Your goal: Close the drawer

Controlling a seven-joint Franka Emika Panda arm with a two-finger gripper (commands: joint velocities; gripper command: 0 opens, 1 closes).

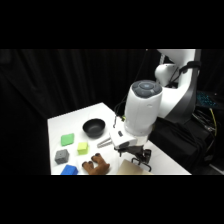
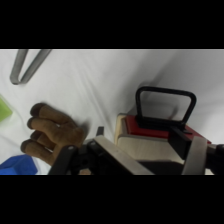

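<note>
Here, gripper (image 1: pixel 136 159) low over the drawer (image 2: pixel 155 137) by the table's (image 1: pixel 67 122) near edge, fingers fully open

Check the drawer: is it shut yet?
Cannot tell. In the wrist view the drawer shows its red front and black loop handle, but its fit with the box is hidden.

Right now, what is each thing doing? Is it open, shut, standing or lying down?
drawer: black loop handle sticking out sideways; open or shut cannot be told.
gripper: low over the drawer.
toy bear: lying beside the drawer.
black bowl: upright.
metal tongs: lying flat.
</note>
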